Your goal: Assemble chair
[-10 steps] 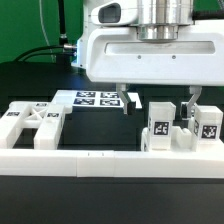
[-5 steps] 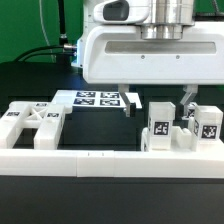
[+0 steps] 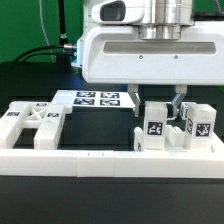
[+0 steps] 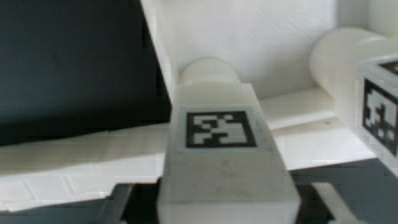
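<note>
Your fingers (image 3: 137, 104) clasp a tagged leg (image 3: 155, 128), a second leg (image 3: 200, 122) just beside. A white rail (image 3: 90, 160) fronts the black counter (image 3: 35, 85).

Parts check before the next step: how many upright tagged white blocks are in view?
2. The clamped block sits between the pincer fingers; the free block stands beside it, toward the exterior view's right. Others may be hidden behind the arm.

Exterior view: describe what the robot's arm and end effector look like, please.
The arm's last link is glossy white and rounded. A silver metal cylinder joins it to the end effector, whose body is a wide glossy white box with rounded corners. Two thin dark fingers stick out beneath. No markings show on it.
</note>
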Controlling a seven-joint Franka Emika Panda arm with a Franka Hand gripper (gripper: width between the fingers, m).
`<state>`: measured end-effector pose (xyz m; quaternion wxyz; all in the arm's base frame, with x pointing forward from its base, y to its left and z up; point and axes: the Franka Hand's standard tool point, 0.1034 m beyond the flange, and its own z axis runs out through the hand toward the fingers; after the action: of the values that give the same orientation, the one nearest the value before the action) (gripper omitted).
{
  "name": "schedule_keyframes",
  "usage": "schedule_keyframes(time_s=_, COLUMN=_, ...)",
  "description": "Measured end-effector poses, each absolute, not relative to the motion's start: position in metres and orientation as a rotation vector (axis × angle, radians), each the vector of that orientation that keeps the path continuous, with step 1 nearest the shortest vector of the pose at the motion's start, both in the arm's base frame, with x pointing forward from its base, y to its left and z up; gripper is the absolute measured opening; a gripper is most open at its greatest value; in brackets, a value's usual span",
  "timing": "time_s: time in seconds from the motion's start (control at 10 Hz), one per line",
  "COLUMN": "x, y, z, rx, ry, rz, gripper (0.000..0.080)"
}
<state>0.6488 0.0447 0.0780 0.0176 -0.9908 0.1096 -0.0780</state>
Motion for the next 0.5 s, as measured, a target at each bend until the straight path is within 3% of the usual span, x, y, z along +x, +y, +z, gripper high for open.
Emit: schedule_keyframes(time_s=0.5, x=0.6452, y=0.0512, z=0.0761, rx=-2.811, ry=1.222, rz=-0.211, gripper=0.0288)
